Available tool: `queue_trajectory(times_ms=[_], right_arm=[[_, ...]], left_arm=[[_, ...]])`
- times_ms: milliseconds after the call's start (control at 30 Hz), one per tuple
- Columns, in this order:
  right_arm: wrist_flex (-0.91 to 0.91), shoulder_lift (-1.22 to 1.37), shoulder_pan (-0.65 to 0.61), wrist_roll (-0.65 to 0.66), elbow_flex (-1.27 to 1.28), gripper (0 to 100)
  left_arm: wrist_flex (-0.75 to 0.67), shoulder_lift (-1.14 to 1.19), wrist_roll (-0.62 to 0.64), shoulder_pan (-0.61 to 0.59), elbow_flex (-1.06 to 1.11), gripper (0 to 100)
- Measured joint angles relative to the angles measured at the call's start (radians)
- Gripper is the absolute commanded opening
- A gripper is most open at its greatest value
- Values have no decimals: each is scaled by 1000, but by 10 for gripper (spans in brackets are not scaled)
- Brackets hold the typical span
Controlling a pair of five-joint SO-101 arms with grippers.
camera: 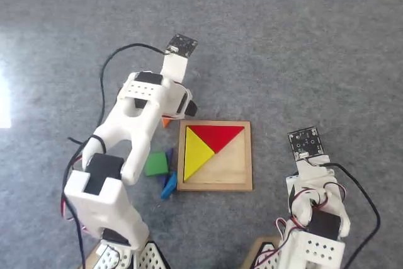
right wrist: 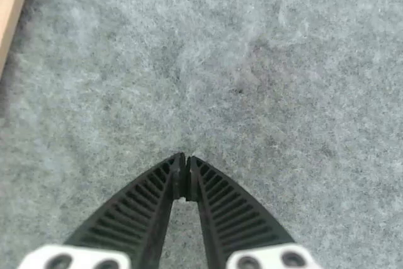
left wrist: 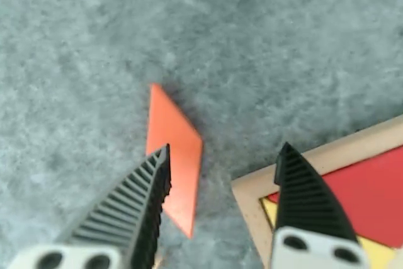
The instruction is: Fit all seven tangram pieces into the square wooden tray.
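Observation:
The square wooden tray (camera: 247,155) lies mid-table with a red triangle (camera: 215,135) and a yellow triangle (camera: 196,154) inside it. An orange parallelogram (left wrist: 175,155) lies flat on the grey felt just off the tray's far left corner (left wrist: 252,187). My left gripper (left wrist: 223,155) hangs open above it, one finger over the piece, the other over the tray corner. A green square (camera: 155,164) and blue pieces (camera: 169,184) sit left of the tray. My right gripper (right wrist: 186,177) is shut on nothing above bare felt, right of the tray.
Grey felt covers the whole table. The left arm (camera: 135,118) stretches over the loose pieces beside the tray. The right arm (camera: 312,200) stands near the front right, with the tray's edge (right wrist: 12,4) off to its side.

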Motion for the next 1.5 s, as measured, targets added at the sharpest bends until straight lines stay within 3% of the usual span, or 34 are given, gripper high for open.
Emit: queue_trajectory(times_ms=[300,800,1033,1233,1500], right_arm=[[0,0,0,0,0,17],[0,0,0,0,0,17],[0,0,0,0,0,17],[0,0,0,0,0,17],[0,0,0,0,0,17]], left_arm=[[-6,66,2,5,-11,250],[55,106,3,-121,-68,250],[55,41,3,-101,-63,250],[-31,-92,-38,-46,97,227],[-63,-63,-51,-37,107,205]])
